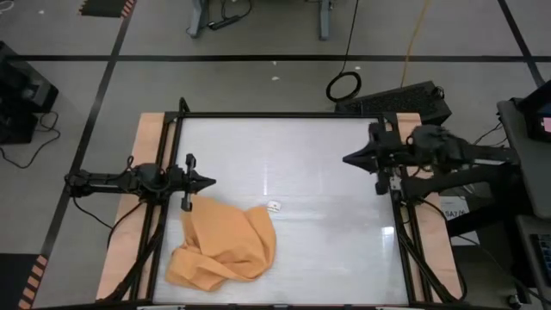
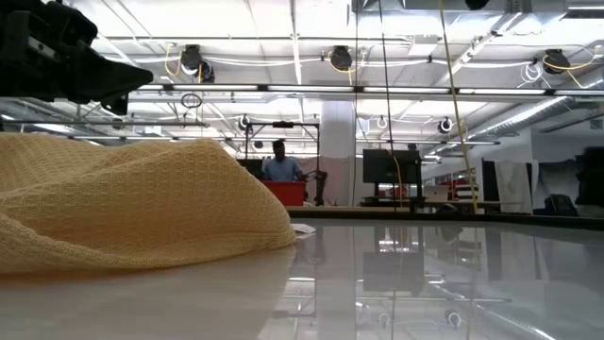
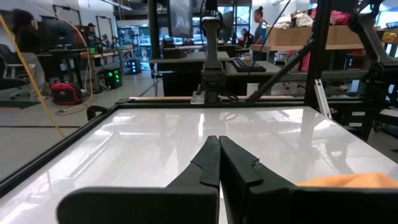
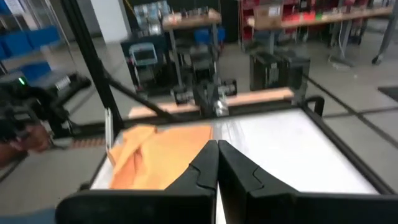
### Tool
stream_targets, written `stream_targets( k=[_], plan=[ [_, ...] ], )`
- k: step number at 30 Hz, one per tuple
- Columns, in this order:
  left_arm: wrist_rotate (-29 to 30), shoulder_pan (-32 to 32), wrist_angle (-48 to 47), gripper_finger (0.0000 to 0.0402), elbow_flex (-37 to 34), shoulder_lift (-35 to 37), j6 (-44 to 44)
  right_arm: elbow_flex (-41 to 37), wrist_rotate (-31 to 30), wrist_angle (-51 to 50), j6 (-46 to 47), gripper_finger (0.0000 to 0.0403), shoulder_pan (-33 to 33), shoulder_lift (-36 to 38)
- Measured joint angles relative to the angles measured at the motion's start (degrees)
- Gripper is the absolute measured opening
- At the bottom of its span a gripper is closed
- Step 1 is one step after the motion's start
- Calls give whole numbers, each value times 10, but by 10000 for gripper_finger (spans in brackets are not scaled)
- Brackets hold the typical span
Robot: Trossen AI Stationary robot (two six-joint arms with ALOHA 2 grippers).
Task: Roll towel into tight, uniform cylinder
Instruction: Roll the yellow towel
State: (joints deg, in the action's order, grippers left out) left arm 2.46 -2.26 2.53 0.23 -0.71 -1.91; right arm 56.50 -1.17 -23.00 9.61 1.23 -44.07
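A: Where was the towel (image 1: 222, 245)?

B: Crumpled on the table (image 1: 327, 224), just beside the left gripper (image 1: 209, 182), well apart from the right gripper (image 1: 349, 158). Both had fingers pressed together, holding nothing.

A: Handling?

B: Probably soft and floppy; best taken by an edge near the gripper.

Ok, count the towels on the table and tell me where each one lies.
1. The towel lies crumpled, not rolled, on the table at its left near corner, just beside the shut left pincer. No other cloth lies on the table.
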Motion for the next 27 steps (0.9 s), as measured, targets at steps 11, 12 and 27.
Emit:
stream_targets(
  k=[11,12,27],
  plan=[
    [39,0,2,2,26,-1,61,-59,-5,94,-63,0,0,-89],
    [42,0,-5,2,44,-1,70,-64,-5,97,-62,0,0,-93],
    [38,0,-408,2,519,-230,77,-188,-5,228,-29,0,0,-173]
  ],
)
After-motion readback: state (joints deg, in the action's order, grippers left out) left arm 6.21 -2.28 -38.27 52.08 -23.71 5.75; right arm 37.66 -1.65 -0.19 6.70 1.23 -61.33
